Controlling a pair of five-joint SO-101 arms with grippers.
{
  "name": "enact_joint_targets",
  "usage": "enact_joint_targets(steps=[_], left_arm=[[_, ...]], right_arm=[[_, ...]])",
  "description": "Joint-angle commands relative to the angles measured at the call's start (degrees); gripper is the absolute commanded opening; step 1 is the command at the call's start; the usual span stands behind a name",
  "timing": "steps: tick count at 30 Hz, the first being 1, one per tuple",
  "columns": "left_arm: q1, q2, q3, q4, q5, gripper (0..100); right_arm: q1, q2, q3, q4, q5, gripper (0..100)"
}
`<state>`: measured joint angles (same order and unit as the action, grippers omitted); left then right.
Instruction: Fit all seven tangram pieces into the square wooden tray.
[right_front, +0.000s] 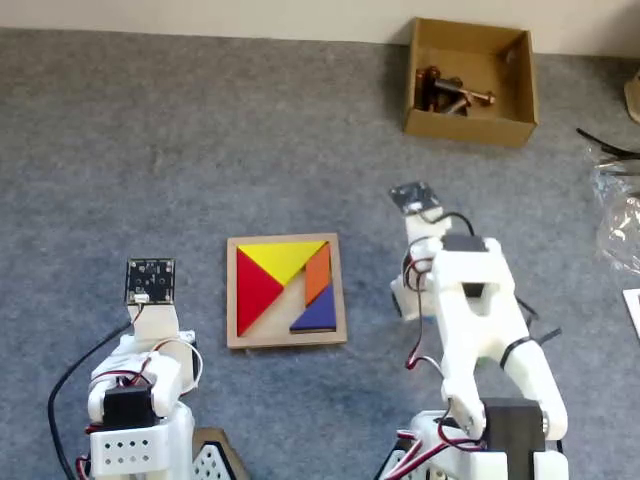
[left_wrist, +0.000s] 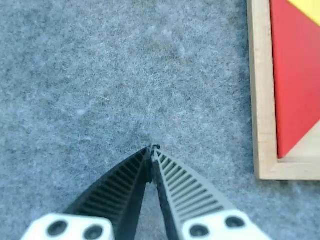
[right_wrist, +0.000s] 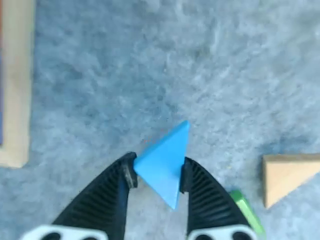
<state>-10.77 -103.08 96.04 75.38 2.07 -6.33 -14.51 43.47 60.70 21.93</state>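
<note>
Grey felt (right_front: 150, 150) covers the table in the high view, with the square wooden tray (right_front: 232, 300) lying flat near its middle, between the two arms. Inside the tray sit a yellow triangle (right_front: 278, 258) along the far side, a red triangle (right_front: 255, 290) against the left wall, an orange parallelogram (right_front: 318, 273) and a dark blue triangle (right_front: 317, 316) towards the right; bare wood shows between them. The left arm (right_front: 140, 380) stands just left of the tray and the right arm (right_front: 480, 310) just right of it. A cardboard box (right_front: 470, 80) holding small objects rests at the far edge, well apart from the tray. In the left wrist view, the left gripper (left_wrist: 151, 148) has its ribbed fingers pressed together at the tips, holding nothing, over bare felt beside a corner of the tray where the red triangle lies. In the right wrist view, the right gripper (right_wrist: 158, 170) is clamped on a light blue triangle (right_wrist: 167, 150), one point sticking out past the fingertips, above the felt and apart from the tray's rim. A plain wooden triangle (right_wrist: 287, 175) lies on the felt near it, and a green piece (right_wrist: 245, 210) shows partly behind one finger.
</note>
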Motion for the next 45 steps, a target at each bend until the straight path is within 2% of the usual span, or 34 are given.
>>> enact_joint_targets(steps=[1, 5, 13, 17, 20, 27, 34, 39, 45], left_arm=[[-0.48, 0.40, 1.19, 0.44, 0.09, 0], [-0.48, 0.40, 1.19, 0.44, 0.09, 0], [-0.48, 0.40, 1.19, 0.44, 0.09, 0], [-0.48, 0.40, 1.19, 0.44, 0.09, 0], [-0.48, 0.40, 1.19, 0.44, 0.09, 0], [-0.48, 0.40, 1.19, 0.44, 0.09, 0], [-0.48, 0.40, 1.19, 0.44, 0.09, 0], [-0.48, 0.40, 1.19, 0.44, 0.09, 0], [-0.48, 0.40, 1.19, 0.44, 0.09, 0]], right_arm=[[-1.10, -1.10, -6.37, 3.38, -0.62, 2.3], [-2.24, -1.10, -7.52, 5.76, -0.62, 2.3], [-10.51, -1.10, -8.04, 6.11, -0.79, 2.3], [-13.58, -1.10, -8.75, 6.02, -8.88, 2.3], [-14.81, -1.10, -10.77, 6.11, -11.34, 2.3], [-19.30, -1.10, -11.03, 6.11, -11.34, 2.3], [-20.18, -1.01, -10.77, 5.67, -11.34, 2.3], [-19.65, -0.92, -11.12, 5.58, -10.90, 2.7], [-17.54, -1.01, -11.03, 5.67, 0.88, 2.8]])
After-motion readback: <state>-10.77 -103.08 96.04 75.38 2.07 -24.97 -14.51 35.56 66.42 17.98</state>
